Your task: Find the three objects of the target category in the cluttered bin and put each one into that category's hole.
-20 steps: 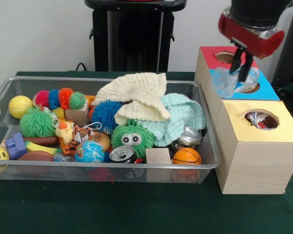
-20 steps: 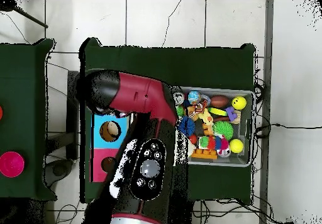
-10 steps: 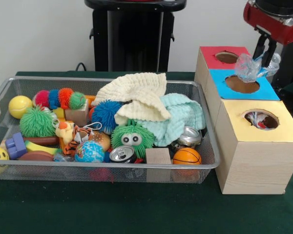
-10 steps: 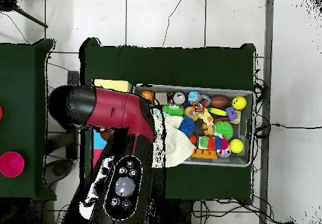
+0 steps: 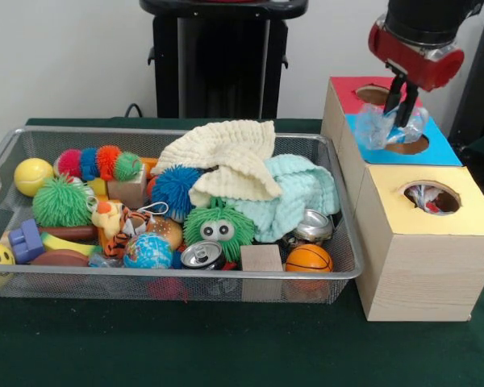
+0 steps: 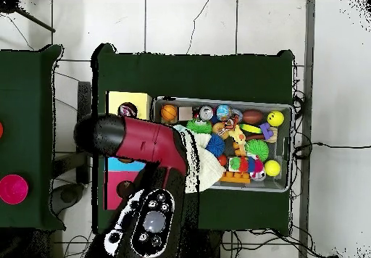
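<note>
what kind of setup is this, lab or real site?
Most likely a robot lab test cell. A wire mesh bin crammed with toys and cans sits on a green-covered table beside a wooden sorting box with colour-coded holes, and cables trail across the tiled floor.

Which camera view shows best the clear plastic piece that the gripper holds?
The front view. There the gripper is shut on the crumpled plastic piece, which hangs over the hole in the blue box top. In the overhead view the red arm covers that spot, so the plastic does not show.
</note>
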Available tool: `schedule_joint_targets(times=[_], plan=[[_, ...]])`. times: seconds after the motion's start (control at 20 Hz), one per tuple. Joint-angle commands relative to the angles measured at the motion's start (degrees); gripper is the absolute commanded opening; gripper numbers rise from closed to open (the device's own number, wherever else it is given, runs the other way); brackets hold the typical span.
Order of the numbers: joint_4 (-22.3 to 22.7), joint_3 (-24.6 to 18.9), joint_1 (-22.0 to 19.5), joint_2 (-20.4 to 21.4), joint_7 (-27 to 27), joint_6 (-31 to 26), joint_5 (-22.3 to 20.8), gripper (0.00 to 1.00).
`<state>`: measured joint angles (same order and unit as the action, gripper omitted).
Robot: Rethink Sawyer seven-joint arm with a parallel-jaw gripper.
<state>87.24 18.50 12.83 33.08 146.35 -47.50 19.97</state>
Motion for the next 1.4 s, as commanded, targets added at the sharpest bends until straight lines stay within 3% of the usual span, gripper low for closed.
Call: schedule_joint_targets(times=[0.05, 0.3, 0.6, 1.05, 1.4], plan=[[11.25, -3.49, -2.16, -3.35, 10.38, 9.09, 2.32, 0.00], [12.45, -5.06, -0.79, -5.03, 13.46, 13.61, 5.18, 0.00], [10.15, -2.76, 2.95, -6.25, 17.26, 11.87, 7.12, 0.00], [9.68, -0.66, 4.30, -5.55, 15.83, 9.00, 7.85, 0.00], [11.14, -1.61, 3.82, -7.60, 14.40, 14.48, 8.63, 0.00]])
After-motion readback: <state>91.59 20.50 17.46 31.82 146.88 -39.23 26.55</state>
